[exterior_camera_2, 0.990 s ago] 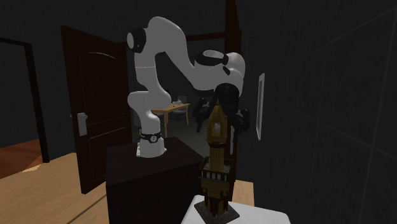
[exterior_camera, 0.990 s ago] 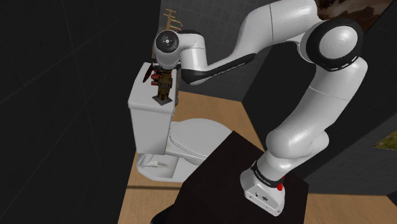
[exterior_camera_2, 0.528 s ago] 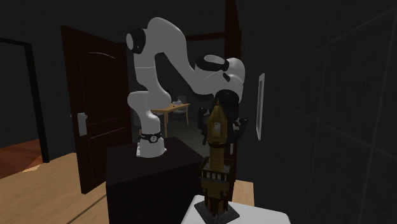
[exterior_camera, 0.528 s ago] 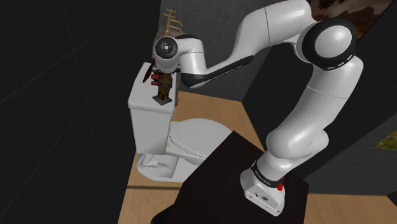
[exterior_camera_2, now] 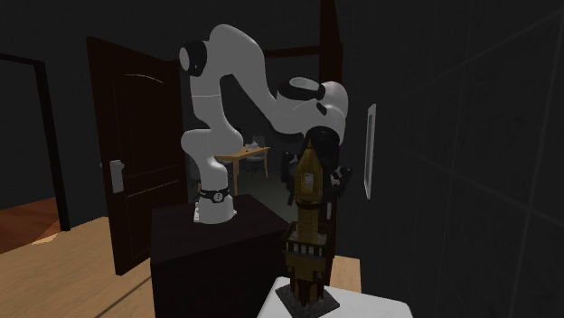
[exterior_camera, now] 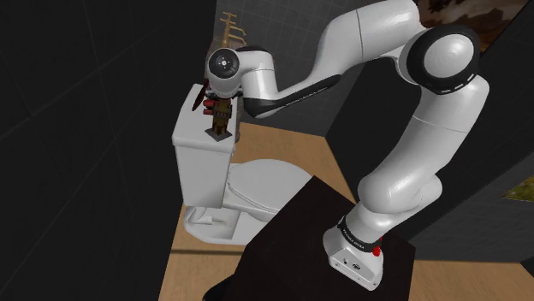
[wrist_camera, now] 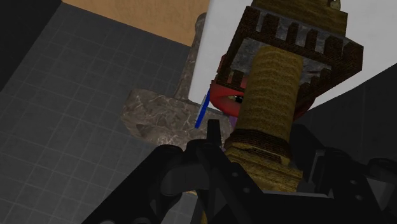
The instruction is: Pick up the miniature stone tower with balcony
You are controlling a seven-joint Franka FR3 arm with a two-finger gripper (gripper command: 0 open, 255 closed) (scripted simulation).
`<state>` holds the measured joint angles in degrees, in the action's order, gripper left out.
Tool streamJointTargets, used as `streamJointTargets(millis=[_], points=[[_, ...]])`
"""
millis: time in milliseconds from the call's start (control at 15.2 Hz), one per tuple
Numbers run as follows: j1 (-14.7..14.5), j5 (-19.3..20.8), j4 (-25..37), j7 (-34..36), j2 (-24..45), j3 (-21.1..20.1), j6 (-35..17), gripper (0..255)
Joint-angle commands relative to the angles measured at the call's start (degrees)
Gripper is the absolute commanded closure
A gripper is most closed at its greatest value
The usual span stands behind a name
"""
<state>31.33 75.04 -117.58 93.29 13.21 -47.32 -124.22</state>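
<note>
end effector (exterior_camera: pixel 218 104) sits at the upper shaft of the stone tower (exterior_camera_2: pixel 307 237), upright on the toilet tank (exterior_camera: pixel 198 141); its grip cannot be told, so squeeze squarely, then lift straight up.

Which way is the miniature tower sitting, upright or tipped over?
Upright: the tower stands vertical in the second exterior view, its base flat on the white toilet tank.
</note>
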Motion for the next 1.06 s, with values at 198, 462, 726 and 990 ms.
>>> streamJointTargets(millis=[198,462,726,990], points=[[0.9,-3.3,0.7,-3.3,-2.5,-0.7,-0.1,255],[1.6,-6.2,1.5,-6.2,-4.5,-1.3,-0.1,255],[2.2,-9.0,2.5,-9.1,-6.4,-1.6,0.0,255],[2.4,-10.5,3.1,-10.7,-7.4,-1.8,0.2,255]])
